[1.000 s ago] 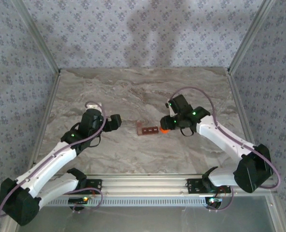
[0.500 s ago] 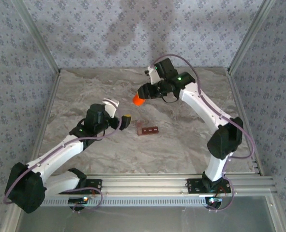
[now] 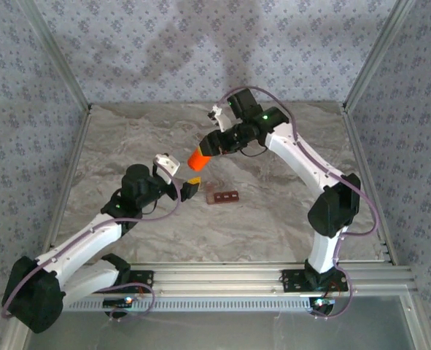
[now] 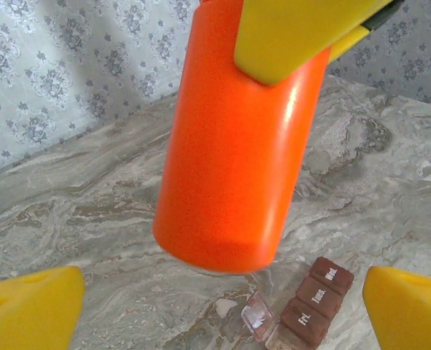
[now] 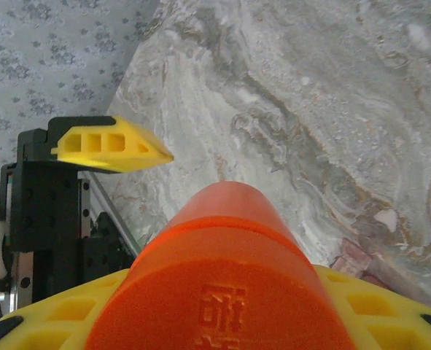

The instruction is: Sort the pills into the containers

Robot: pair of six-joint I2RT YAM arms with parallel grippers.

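While the marbled tabletop (image 3: pixel 288 219) spreads across the whole cell, the right arm (image 3: pixel 303 157) arches over its far half. The left arm (image 3: pixel 84 237) stretches from the near left corner toward the middle. The right tool (image 3: pixel 216 141) is clamped on one end of an orange bottle (image 3: pixel 198 157) and holds it in the air, tilted, with its free end pointing down toward the near left. From the left wrist the bottle (image 4: pixel 237 146) hangs close in front, with one yellow finger (image 4: pixel 295 33) of the right tool pressed on its side. The left tool (image 3: pixel 189 187) sits just near of the bottle's free end, its fingers (image 4: pixel 25 306) spread wide and holding nothing. The containers (image 3: pixel 222 195) lie flat on the tabletop near the middle, just right of the left tool and near of the bottle. The left wrist view shows the strip (image 4: pixel 306 302) with dark lids bearing day names and its left end lid flipped open.
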